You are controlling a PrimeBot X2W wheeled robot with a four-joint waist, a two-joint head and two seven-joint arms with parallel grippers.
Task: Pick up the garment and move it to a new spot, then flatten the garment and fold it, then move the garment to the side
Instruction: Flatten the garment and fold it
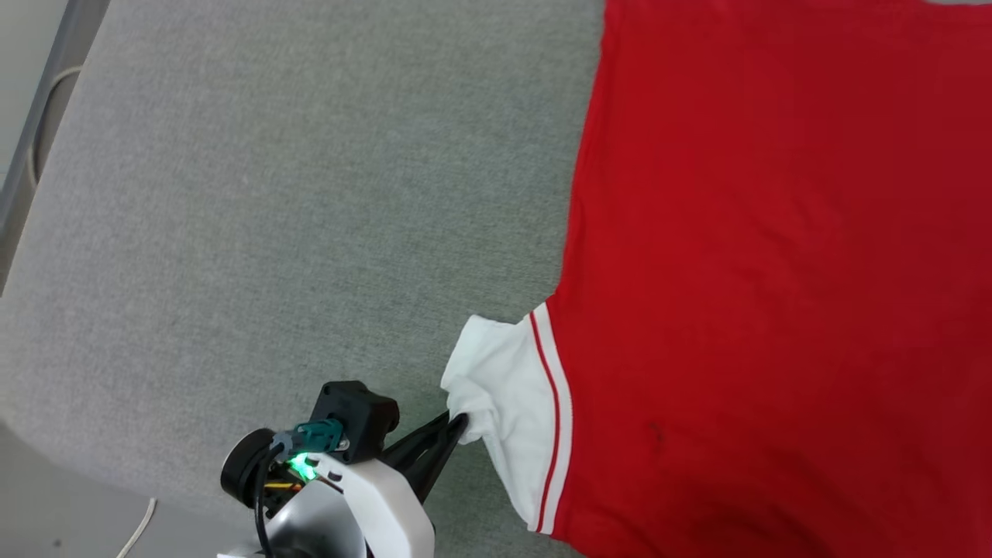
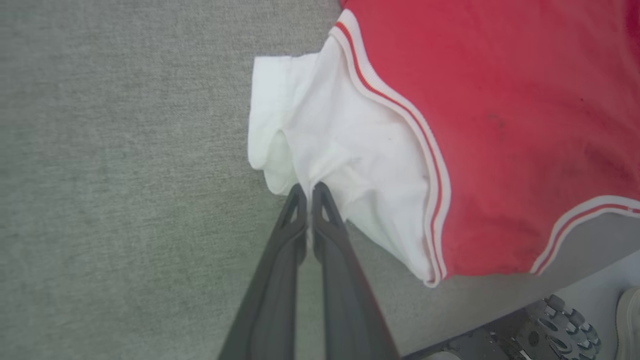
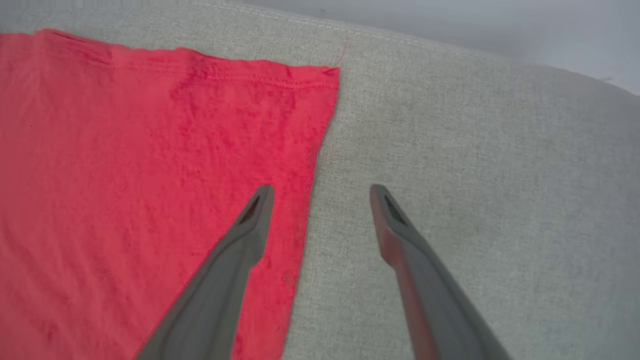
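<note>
On grey cushion (image 1: 271, 194), garment (image 1: 775, 271) cut off; left gripper (image 1: 459, 422) pinches sleeve (image 1: 504, 380), right gripper (image 3: 321, 190) spread.

A grey fabric-covered surface (image 1: 271, 194) carries the garment (image 1: 775, 271), which lies spread flat on it from 12 to 5 o'clock in the head view. Its white sleeve (image 1: 504, 380) sits crumpled near 6 o'clock.
</note>
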